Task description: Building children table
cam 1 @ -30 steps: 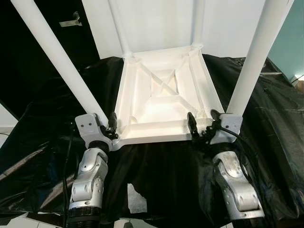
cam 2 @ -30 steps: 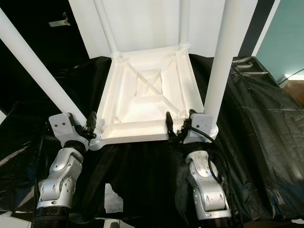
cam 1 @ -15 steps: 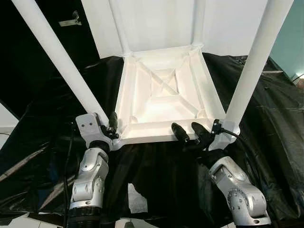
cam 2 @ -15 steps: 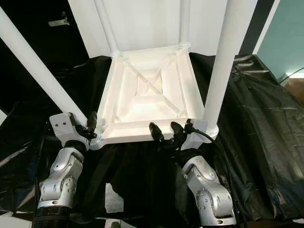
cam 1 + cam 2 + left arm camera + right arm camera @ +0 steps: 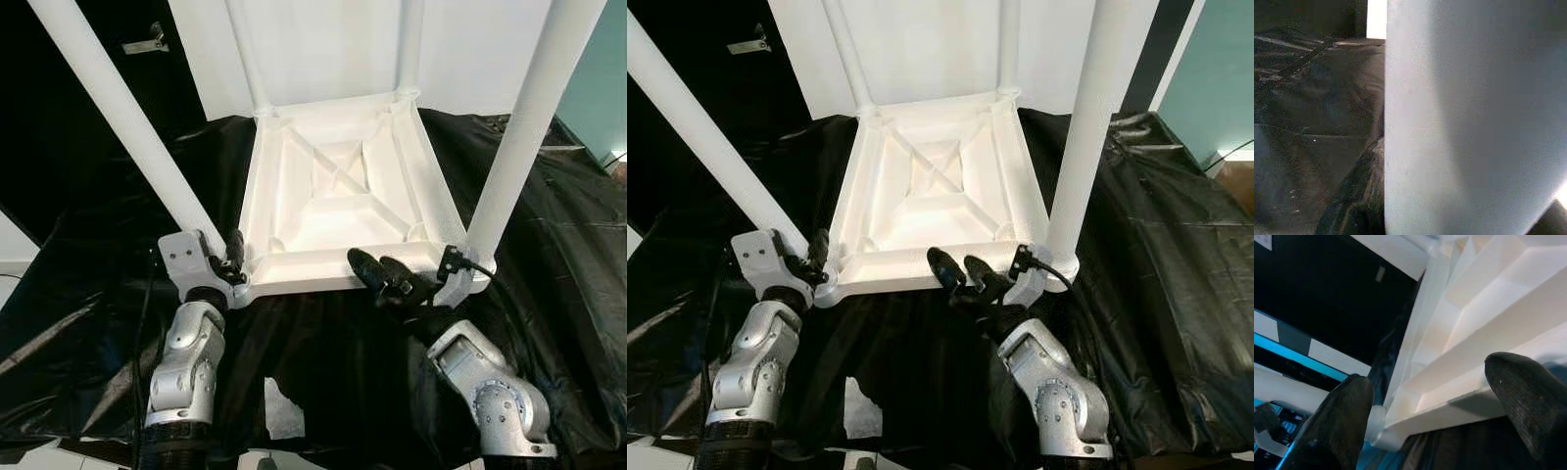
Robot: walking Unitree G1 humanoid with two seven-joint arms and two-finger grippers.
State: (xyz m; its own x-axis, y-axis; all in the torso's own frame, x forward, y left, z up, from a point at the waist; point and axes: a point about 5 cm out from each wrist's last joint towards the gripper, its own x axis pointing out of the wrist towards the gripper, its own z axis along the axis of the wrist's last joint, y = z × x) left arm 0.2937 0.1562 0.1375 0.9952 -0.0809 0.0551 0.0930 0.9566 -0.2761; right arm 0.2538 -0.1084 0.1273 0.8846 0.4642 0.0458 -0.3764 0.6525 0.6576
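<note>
The white children's table (image 5: 294,266) lies upside down on black sheeting, its ribbed underside facing up and its legs standing upward. My left gripper (image 5: 223,253) is at the near-left corner, shut around the base of the near-left leg (image 5: 127,127); that leg (image 5: 1464,117) looms close in the left wrist view. My right gripper (image 5: 377,271) is open at the table's near rim, left of the near-right leg (image 5: 524,127), its fingers pointing left. In the right wrist view the rim (image 5: 1459,396) runs between the two spread fingertips (image 5: 1347,406).
Black plastic sheeting (image 5: 558,255) covers the whole work surface, with a torn white patch (image 5: 284,411) near its front edge. The two far legs (image 5: 245,49) rise against a white panel (image 5: 323,39). A teal wall (image 5: 602,88) is at the right.
My right gripper has left the near-right corner, swung left along the near rim and turned its open fingers leftward. The left gripper and the table have stayed put.
</note>
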